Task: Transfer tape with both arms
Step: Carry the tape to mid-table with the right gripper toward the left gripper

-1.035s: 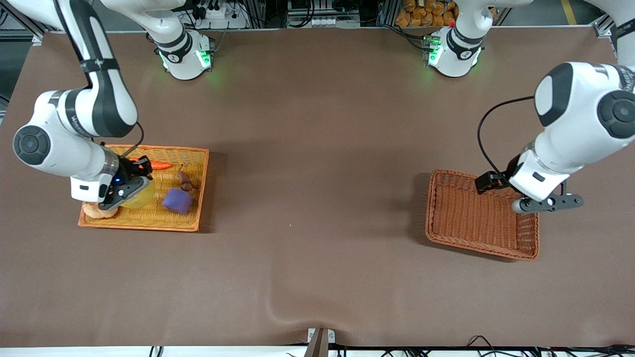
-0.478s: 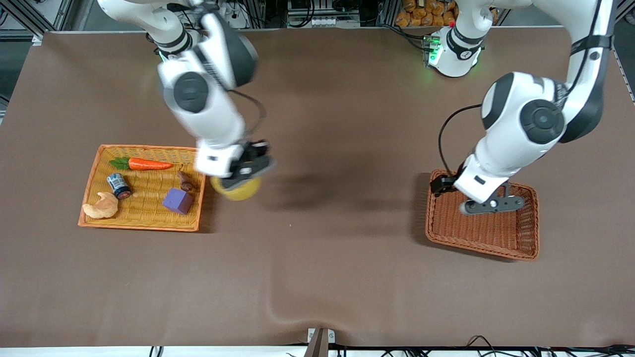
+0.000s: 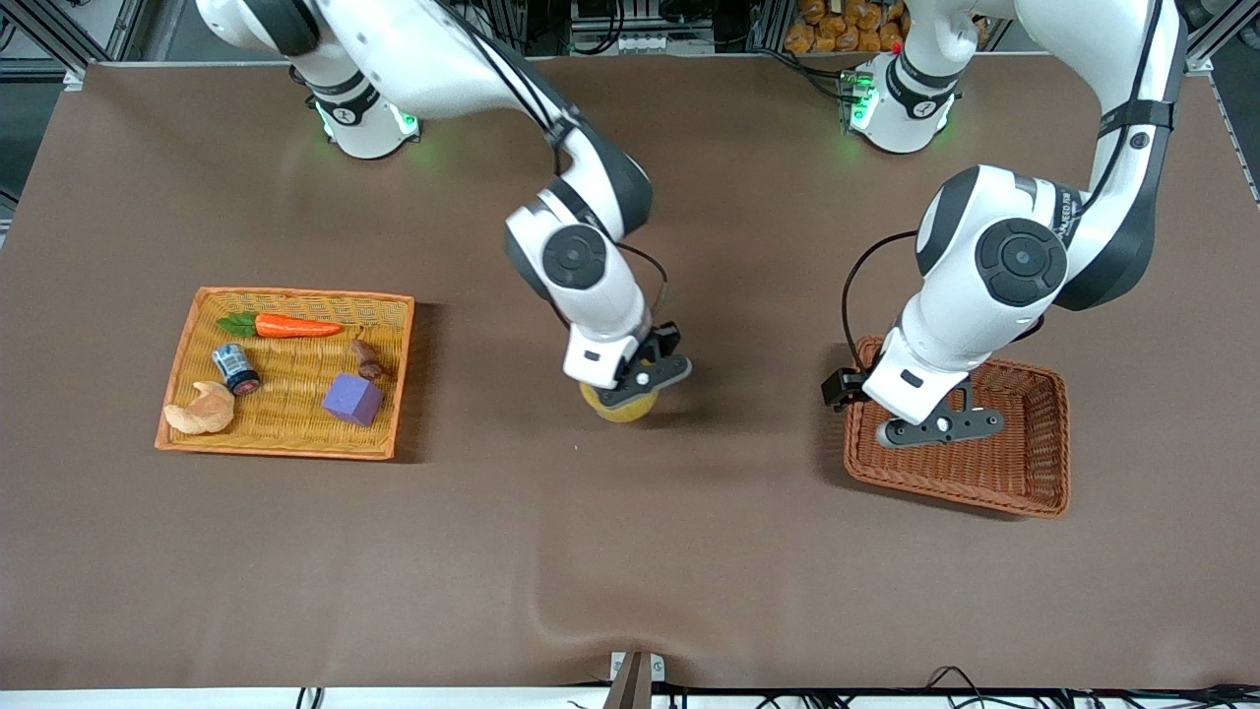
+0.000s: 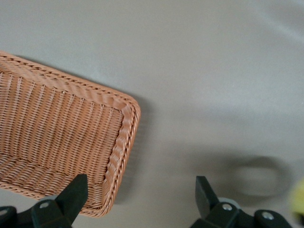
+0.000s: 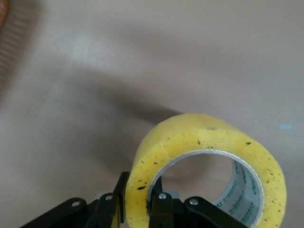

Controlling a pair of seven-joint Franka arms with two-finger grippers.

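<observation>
My right gripper (image 3: 630, 389) is shut on the yellow tape roll (image 3: 618, 405) and holds it over the bare middle of the table. In the right wrist view the roll (image 5: 209, 166) fills the foreground; one finger is inside its grey core and one outside, pinching the wall at my right gripper (image 5: 138, 202). My left gripper (image 3: 940, 425) is open and empty, above the end of the brown wicker basket (image 3: 1024, 483) nearest the table's middle. In the left wrist view my left gripper (image 4: 140, 192) straddles the basket's corner (image 4: 124, 137).
An orange wicker tray (image 3: 295, 443) toward the right arm's end holds a carrot (image 3: 295, 326), a small blue-white can (image 3: 236, 367), a croissant (image 3: 202, 412), a purple block (image 3: 351, 399) and a small brown piece (image 3: 367, 359). The brown basket holds nothing.
My right gripper has carried the tape from the orange tray out to the table's middle. My left gripper has moved across the brown basket toward the table's middle.
</observation>
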